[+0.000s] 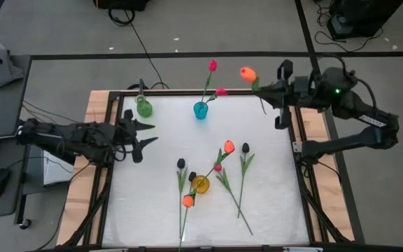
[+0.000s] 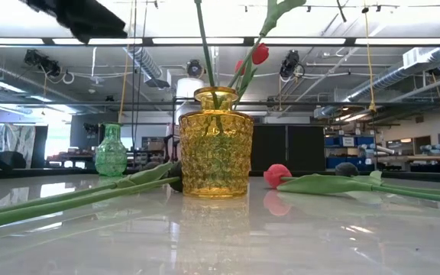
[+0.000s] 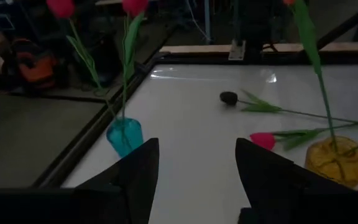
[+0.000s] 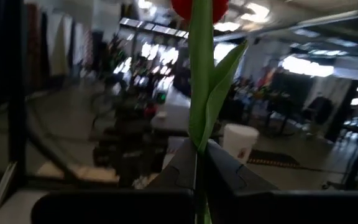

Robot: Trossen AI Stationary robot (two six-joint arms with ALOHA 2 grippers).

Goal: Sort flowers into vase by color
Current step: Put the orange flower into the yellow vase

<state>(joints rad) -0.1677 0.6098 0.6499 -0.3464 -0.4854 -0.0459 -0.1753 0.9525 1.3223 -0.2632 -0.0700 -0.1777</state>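
Flowers lie and stand across the white table [image 1: 152, 210], and several are only partly readable. In the low view, the stems nearest the camera run off both picture edges, and the yellow vase [image 2: 215, 142] hides the bases of the stems standing in it; their buds are cut off at the top. From above, the yellow vase [image 1: 201, 184] sits among about 5 tulips: a black one [image 1: 181, 163] with its stem running toward the near edge, an orange one leaning from the vase toward the near edge, another black one [image 1: 245, 148], a small pink one [image 1: 217, 168] and an orange one [image 1: 229, 147] leaning from the vase toward the far right.

The left gripper [image 1: 143, 134] hovers over the table's left side with its fingers part open and nothing between them, pointing across toward the right.

Farther back, the blue vase [image 1: 200, 110] holds 2 pink-red tulips [image 1: 213, 66], their thin stems upright and slightly splayed. The green vase [image 1: 143, 106] stands at the far left corner.

At the far right corner, the right gripper [image 1: 263, 89] is clamped on the green stem of an orange tulip [image 1: 248, 73]. In the right wrist view that stem [image 4: 201, 93] rises straight from between the closed fingers, its bud cut off at the frame edge.
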